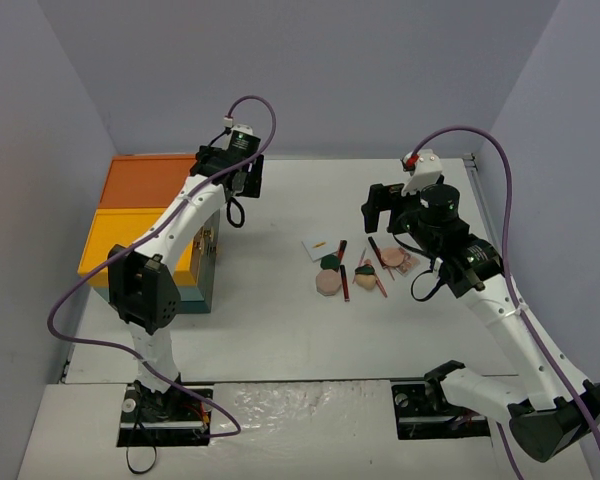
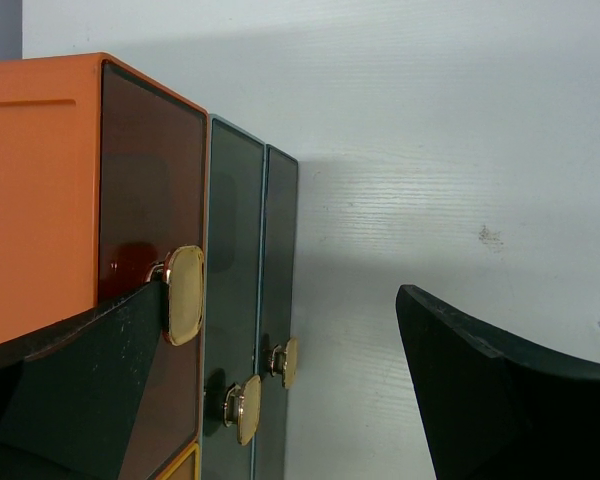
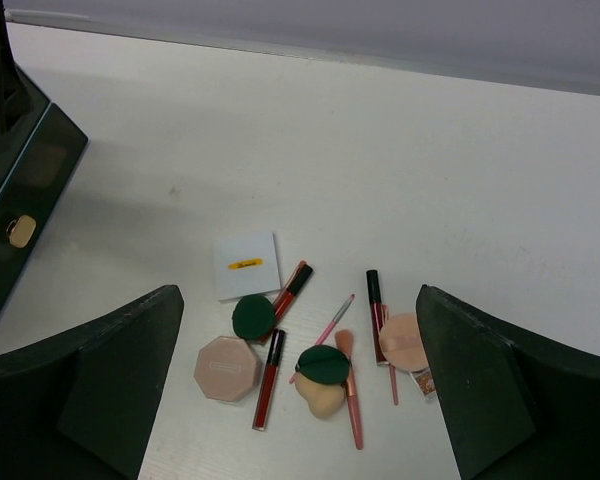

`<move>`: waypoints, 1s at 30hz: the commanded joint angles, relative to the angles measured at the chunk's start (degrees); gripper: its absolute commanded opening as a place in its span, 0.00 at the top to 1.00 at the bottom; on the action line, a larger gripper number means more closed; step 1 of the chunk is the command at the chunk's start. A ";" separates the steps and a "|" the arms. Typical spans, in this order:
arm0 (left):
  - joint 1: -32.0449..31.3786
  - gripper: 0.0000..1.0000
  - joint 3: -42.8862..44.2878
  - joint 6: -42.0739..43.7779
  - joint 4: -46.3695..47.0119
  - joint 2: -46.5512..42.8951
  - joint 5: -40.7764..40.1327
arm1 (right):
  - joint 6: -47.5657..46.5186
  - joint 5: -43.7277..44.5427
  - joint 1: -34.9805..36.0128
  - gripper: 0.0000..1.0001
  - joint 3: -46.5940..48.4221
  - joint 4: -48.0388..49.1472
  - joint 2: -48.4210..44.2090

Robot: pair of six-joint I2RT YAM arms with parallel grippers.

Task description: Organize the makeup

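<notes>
The makeup lies in a loose cluster mid-table. In the right wrist view I see a white card, a pinkish octagonal compact, two dark green puffs, one of them on a peach sponge, red lip glosses, pink brushes and a round pink puff. My right gripper hangs open and empty above the cluster. My left gripper is open and empty at the drawer fronts, one finger next to the orange drawer's gold knob.
The teal drawer box with its orange and yellow top stands at the left edge. Its teal drawers carry gold knobs. The box corner also shows in the right wrist view. Grey walls enclose the table.
</notes>
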 commanded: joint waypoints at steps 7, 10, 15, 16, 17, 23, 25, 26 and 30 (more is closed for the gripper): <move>-3.02 0.03 5.89 -2.51 -0.83 0.76 3.98 | -0.92 1.23 0.22 0.00 0.29 2.68 -1.32; -4.33 0.03 6.81 -3.24 -0.94 1.13 3.64 | -1.00 1.41 0.21 0.00 0.18 2.61 -1.62; -6.22 0.03 8.86 -4.53 -2.04 2.19 2.69 | -0.97 1.26 0.21 0.00 -0.06 2.50 -1.84; -6.52 0.03 9.18 -4.69 -2.28 2.45 2.44 | -0.92 1.23 0.21 0.00 -0.07 2.50 -1.86; -6.89 0.03 9.45 -4.95 -2.59 2.55 2.07 | -0.92 1.28 0.21 0.00 -0.07 2.50 -1.91; -8.35 0.03 10.38 -5.94 -3.10 3.44 2.05 | -1.07 1.24 0.21 0.00 -0.24 2.50 -2.08; -8.88 0.03 10.93 -6.11 -3.54 3.78 2.11 | -1.14 1.24 0.21 0.00 -0.33 2.50 -2.05; -9.21 0.03 11.20 -6.19 -3.65 3.98 2.05 | -1.11 1.30 0.21 0.00 -0.34 2.50 -2.11; -10.14 0.03 11.82 -6.61 -3.55 4.09 2.29 | -1.23 1.25 0.26 0.00 -0.42 2.55 -2.37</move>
